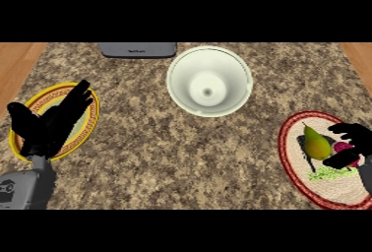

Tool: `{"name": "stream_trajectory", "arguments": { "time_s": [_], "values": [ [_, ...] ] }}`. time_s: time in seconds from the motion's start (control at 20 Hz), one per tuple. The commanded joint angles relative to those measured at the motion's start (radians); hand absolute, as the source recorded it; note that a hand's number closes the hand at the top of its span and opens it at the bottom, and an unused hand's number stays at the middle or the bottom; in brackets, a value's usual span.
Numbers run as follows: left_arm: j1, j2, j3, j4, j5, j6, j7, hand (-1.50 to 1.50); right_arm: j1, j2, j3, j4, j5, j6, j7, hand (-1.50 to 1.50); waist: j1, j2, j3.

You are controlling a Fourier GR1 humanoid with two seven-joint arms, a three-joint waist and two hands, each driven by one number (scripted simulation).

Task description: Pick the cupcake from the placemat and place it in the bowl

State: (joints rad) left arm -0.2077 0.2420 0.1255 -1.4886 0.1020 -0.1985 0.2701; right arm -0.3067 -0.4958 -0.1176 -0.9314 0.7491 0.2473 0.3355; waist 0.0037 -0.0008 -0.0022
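Speckled granite-like counter (152,147), glossy white bowl (209,81)

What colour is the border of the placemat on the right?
Red; the placemat shows best in the head view.

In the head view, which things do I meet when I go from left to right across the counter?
Left hand → grey device → bowl → pear → right hand, curled round the cupcake.

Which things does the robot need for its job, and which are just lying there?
Needed: pink cupcake, red-rimmed woven placemat, white round bowl, black right hand.
Lying about: green-yellow pear, yellow-rimmed plate, grey flat box, open black left hand.
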Motion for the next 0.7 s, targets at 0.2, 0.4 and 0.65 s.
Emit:
{"name": "stream_trajectory", "arguments": {
  "time_s": [0.2, 0.4, 0.65],
  "values": [
    [-0.005, 0.031, 0.042, 0.020, 0.005, -0.041, -0.024, 0.00, -0.006, 0.019, -0.003, 0.065, 0.054, -0.124, -0.110, 1.50, -0.002, 0.001, 0.002],
    [-0.020, -0.025, 0.001, 0.000, -0.020, 0.000, 0.013, 0.00, -0.066, 0.022, 0.001, 0.129, 0.087, -0.149, -0.136, 1.50, 0.000, 0.002, 0.002],
    [0.051, -0.051, -0.027, -0.182, -0.023, 0.034, 0.121, 0.00, -0.054, 0.010, -0.005, 0.082, 0.090, -0.138, -0.137, 1.50, 0.003, -0.001, 0.003]
  ]
}}
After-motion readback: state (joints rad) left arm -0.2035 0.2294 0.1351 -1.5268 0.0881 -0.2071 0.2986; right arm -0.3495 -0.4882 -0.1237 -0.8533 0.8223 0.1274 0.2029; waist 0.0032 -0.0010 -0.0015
